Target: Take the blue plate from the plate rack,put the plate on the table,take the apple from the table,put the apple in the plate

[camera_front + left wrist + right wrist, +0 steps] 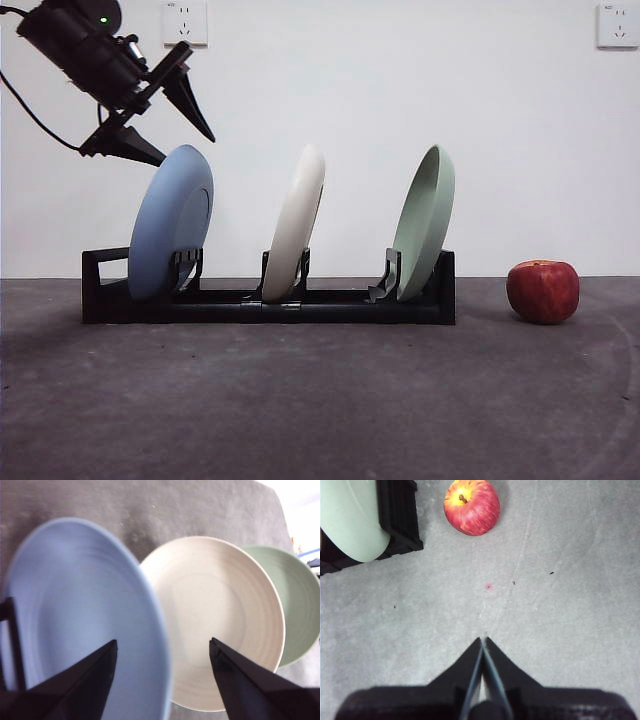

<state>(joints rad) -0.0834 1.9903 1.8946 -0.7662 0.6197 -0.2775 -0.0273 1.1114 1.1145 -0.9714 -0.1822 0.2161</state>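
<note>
The blue plate (170, 225) (75, 610) stands on edge in the left slot of the black plate rack (260, 308). My left gripper (187, 148) (163, 642) hangs open just above the plate's top rim, one jaw on each side of it, touching nothing. The red apple (543, 291) (471, 506) rests on the dark grey table (320, 400), to the right of the rack. My right gripper (482, 641) is shut and empty, above bare table, a good way from the apple. It is out of the front view.
A cream-white plate (295, 225) (215, 615) stands in the rack's middle slot and a pale green plate (425, 220) (350, 520) in the right slot. A white wall with sockets rises behind the table.
</note>
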